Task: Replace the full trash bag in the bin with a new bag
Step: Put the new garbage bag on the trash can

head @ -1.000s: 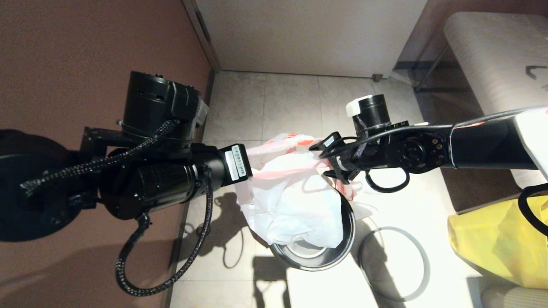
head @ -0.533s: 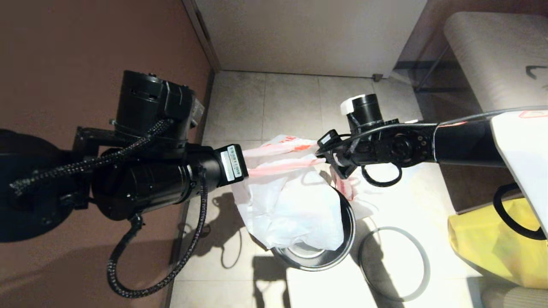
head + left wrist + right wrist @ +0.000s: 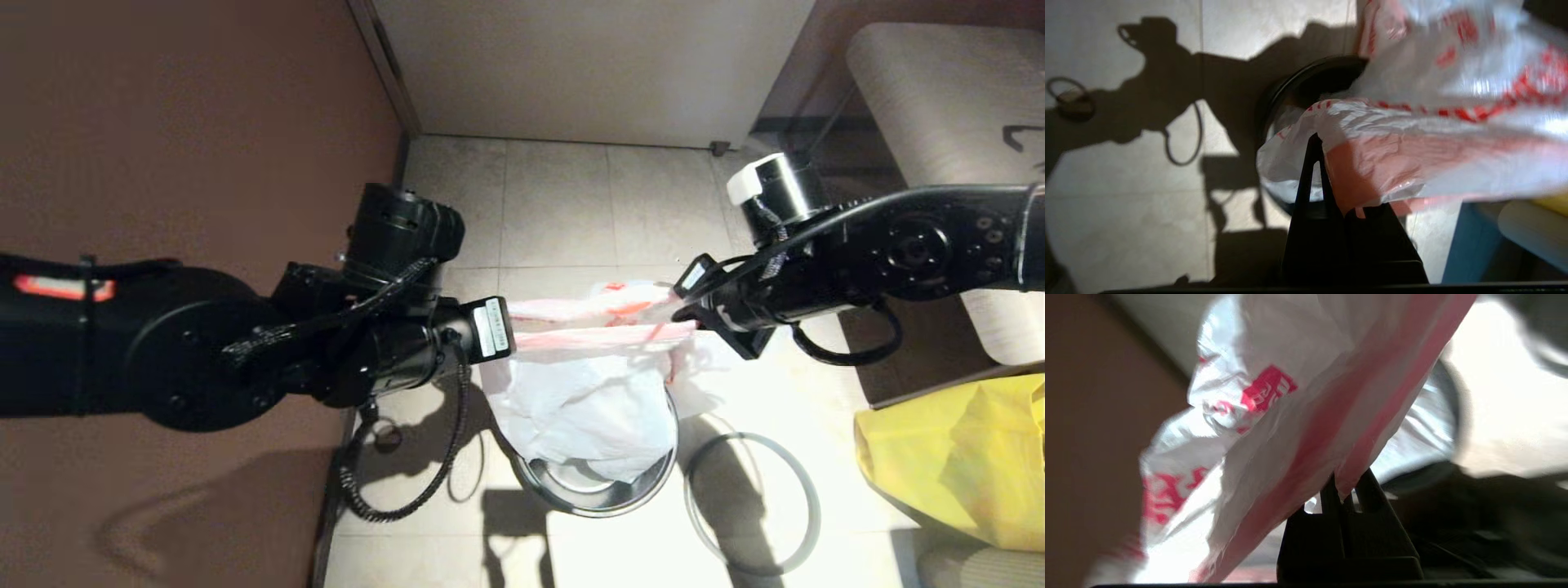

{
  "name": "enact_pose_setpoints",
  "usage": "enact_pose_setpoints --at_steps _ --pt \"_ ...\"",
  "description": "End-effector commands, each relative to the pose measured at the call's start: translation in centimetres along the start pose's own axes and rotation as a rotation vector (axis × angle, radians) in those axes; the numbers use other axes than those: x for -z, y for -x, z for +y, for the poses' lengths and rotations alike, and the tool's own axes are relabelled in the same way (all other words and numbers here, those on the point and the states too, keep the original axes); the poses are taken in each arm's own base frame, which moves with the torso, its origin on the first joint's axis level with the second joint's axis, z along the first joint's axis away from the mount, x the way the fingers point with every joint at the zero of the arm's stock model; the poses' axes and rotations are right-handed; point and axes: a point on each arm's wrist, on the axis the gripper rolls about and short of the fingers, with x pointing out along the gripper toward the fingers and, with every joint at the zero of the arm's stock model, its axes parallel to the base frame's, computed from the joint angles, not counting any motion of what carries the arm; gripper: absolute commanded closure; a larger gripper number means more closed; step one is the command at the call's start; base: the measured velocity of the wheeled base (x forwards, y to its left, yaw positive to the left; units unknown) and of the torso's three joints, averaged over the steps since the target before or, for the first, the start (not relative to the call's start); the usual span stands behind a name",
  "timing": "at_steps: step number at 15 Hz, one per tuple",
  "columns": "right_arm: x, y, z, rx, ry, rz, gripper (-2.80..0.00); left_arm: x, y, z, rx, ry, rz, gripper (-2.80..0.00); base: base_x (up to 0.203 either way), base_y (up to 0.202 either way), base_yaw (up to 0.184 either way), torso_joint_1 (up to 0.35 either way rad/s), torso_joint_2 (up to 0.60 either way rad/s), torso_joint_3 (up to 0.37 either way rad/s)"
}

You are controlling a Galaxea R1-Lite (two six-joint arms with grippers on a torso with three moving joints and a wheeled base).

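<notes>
**Bag stretched between two grippers over the bin**

The left gripper (image 3: 1318,163) and right gripper (image 3: 1345,494) each pinch an edge of the thin white red-printed plastic bag (image 3: 592,384). It hangs into the small round black bin (image 3: 596,490), hiding most of the rim.

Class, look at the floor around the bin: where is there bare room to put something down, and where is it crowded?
Bare tiles lie between the bin and the far wall. The near strip in front of the bin is bare too. It is crowded above the bin, where the left gripper and right gripper stretch the new bag. The hoop and yellow bag fill the right.
</notes>
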Motion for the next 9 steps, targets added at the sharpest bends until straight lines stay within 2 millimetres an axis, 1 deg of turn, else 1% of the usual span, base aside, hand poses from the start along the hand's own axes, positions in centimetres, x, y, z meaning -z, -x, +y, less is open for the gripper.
enact_pose_setpoints --at_steps 1,3,4,5,6,7,9 --pt "0.9 2.3 -1.6 0.103 0.038 0.030 0.00 0.0 -4.0 -2.1 -0.010 -0.005 -0.003 0.00 0.000 0.000 0.000 0.000 0.00 0.000" --pt "2.6 1.8 -2.8 0.189 0.083 0.049 0.00 -1.5 -5.8 -3.7 -0.042 -0.024 -0.083 0.00 0.000 0.000 0.000 0.000 0.00 0.000" --pt "3.7 1.9 -3.3 0.221 0.113 0.056 0.00 -1.9 -5.7 -4.0 -0.044 -0.031 -0.102 0.00 0.000 0.000 0.000 0.000 0.00 0.000" --pt "4.7 2.1 -3.9 0.248 0.154 0.073 0.00 -1.9 -5.0 -4.0 -0.041 -0.040 -0.104 0.00 0.000 0.000 0.000 0.000 0.00 0.000" --pt "5.8 2.2 -4.6 0.278 0.204 0.093 0.00 -1.0 -4.4 -3.7 -0.046 -0.062 -0.078 0.00 0.000 0.000 0.000 0.000 0.00 0.000" --pt "7.1 2.3 -5.4 0.311 0.255 0.115 0.00 0.8 -3.6 -2.9 -0.058 -0.096 -0.027 0.00 0.000 0.000 0.000 0.000 0.00 0.000" --pt "9.5 2.0 -7.1 0.349 0.352 0.166 0.00 5.0 -1.8 -0.9 -0.074 -0.167 0.073 0.00 0.000 0.000 0.000 0.000 0.00 0.000"
